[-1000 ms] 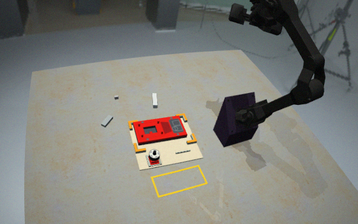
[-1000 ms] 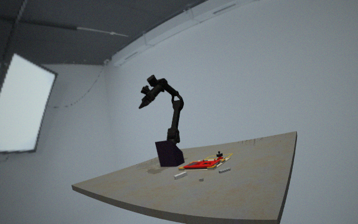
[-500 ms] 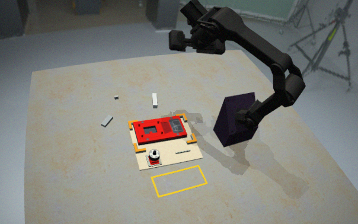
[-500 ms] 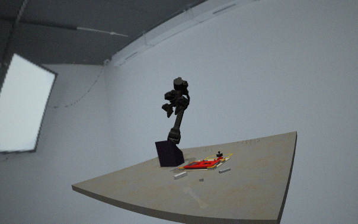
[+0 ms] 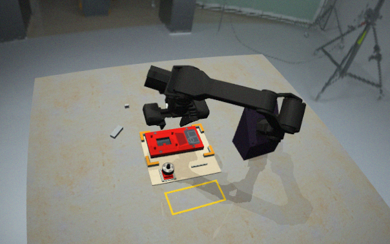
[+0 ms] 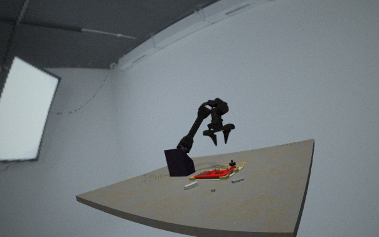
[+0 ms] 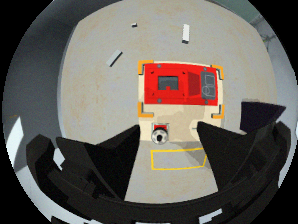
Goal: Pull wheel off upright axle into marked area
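One wheel on axle, open jaws high above

From my top view the arm covers one loose block; the axle under the wheel is too small to make out; in the wrist view the fingers mask the table's near part

Table, board, grey blocks
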You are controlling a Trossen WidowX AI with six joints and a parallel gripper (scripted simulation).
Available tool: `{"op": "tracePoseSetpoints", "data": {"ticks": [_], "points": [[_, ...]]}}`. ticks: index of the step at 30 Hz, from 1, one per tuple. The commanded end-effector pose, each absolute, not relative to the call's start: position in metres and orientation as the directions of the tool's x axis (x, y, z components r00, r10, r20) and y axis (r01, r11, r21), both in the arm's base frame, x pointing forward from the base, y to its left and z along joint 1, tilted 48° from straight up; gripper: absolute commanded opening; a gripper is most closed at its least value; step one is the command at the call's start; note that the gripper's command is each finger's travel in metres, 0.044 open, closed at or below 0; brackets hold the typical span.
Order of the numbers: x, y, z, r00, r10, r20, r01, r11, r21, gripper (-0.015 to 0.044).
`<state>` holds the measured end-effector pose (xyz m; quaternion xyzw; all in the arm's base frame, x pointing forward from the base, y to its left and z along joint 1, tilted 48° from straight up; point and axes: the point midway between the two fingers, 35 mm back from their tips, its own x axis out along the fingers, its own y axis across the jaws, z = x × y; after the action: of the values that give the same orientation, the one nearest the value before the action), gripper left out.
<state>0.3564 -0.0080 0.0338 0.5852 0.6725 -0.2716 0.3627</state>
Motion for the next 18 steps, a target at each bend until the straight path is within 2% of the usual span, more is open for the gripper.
{"op": "tracePoseSetpoints", "data": {"ticks": [1, 4, 18], "points": [[0.358, 0.055, 0.031, -0.121, 0.691, -0.713, 0.981, 0.195, 0.022, 0.0300], [0.357, 0.076, 0.032, -0.148, 0.720, -0.677, 0.978, 0.207, 0.006, 0.0300], [0.360, 0.088, 0.022, -0.147, 0.720, -0.678, 0.978, 0.207, 0.007, 0.0300]]}}
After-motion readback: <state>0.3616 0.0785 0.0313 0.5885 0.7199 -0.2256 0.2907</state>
